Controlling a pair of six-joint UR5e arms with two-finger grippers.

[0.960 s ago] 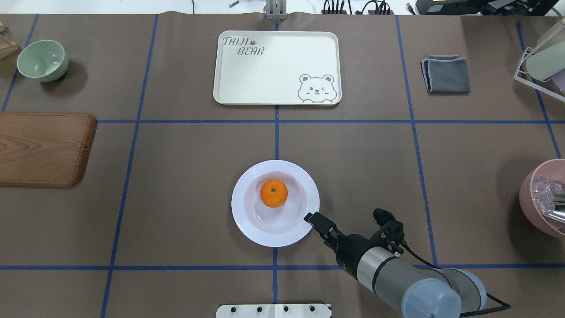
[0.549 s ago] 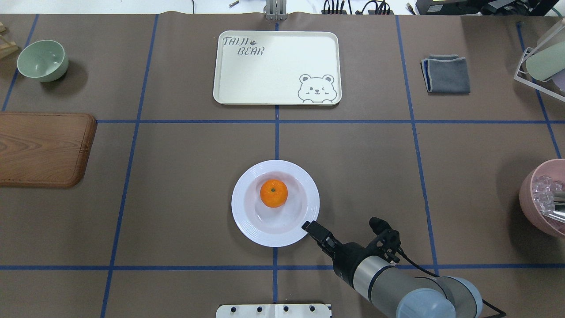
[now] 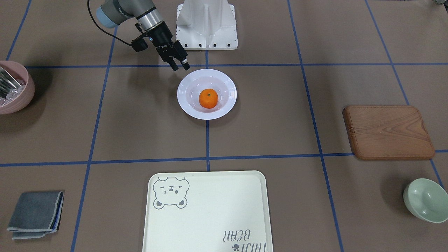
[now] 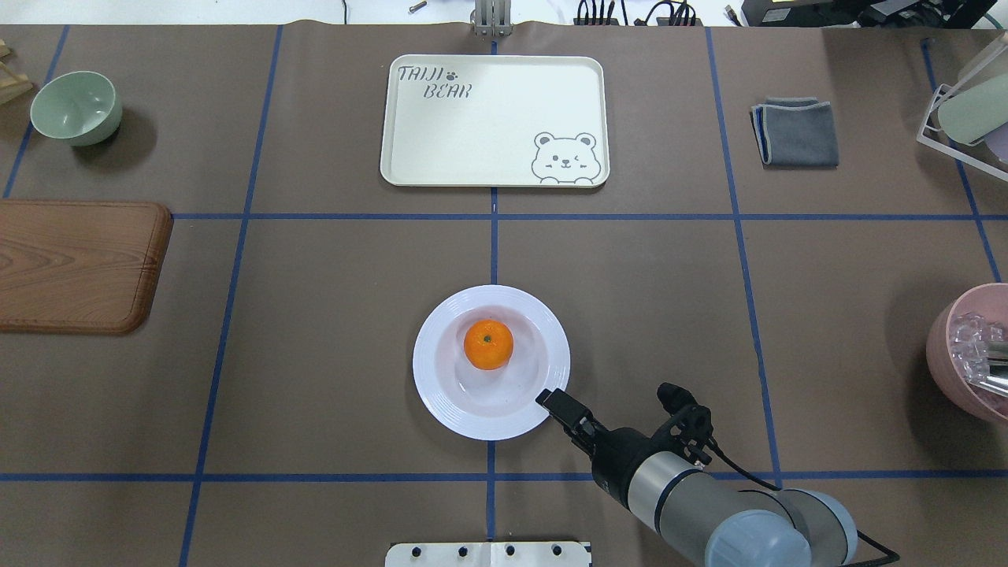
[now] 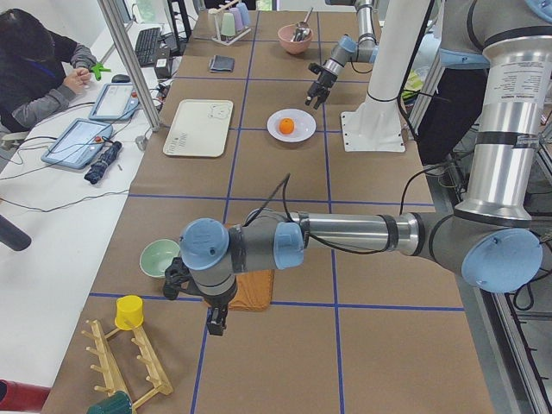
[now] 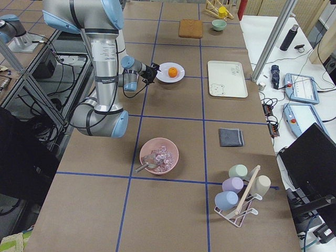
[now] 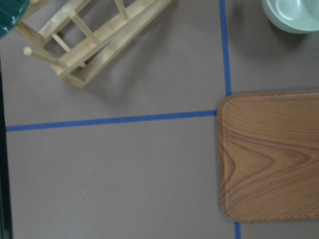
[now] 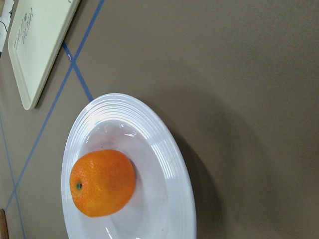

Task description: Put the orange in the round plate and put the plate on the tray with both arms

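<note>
The orange [image 4: 488, 344] lies in the sunken centre of the round white plate [image 4: 429, 358] at the table's middle, close in the right wrist view as orange [image 8: 102, 182] on plate [image 8: 172, 164]. My right gripper [image 4: 551, 398] hovers at the plate's near right rim, open and holding nothing; in the front view the gripper [image 3: 179, 65] stands just off the rim. The cream bear tray [image 4: 488, 118] lies bare at the far centre. My left gripper [image 5: 215, 326] hangs over the table's left end by the wooden board; I cannot tell whether it is open or shut.
A wooden board [image 4: 75, 264] and a mint bowl [image 4: 76, 106] lie at the left. A folded grey cloth [image 4: 795, 131], a cup rack [image 4: 965, 106] and a pink bowl [image 4: 965, 354] occupy the right side. A wooden peg rack [image 7: 94, 40] stands beyond the board.
My right gripper has barely moved and stays at the plate's near right rim. The orange and plate have not moved.
</note>
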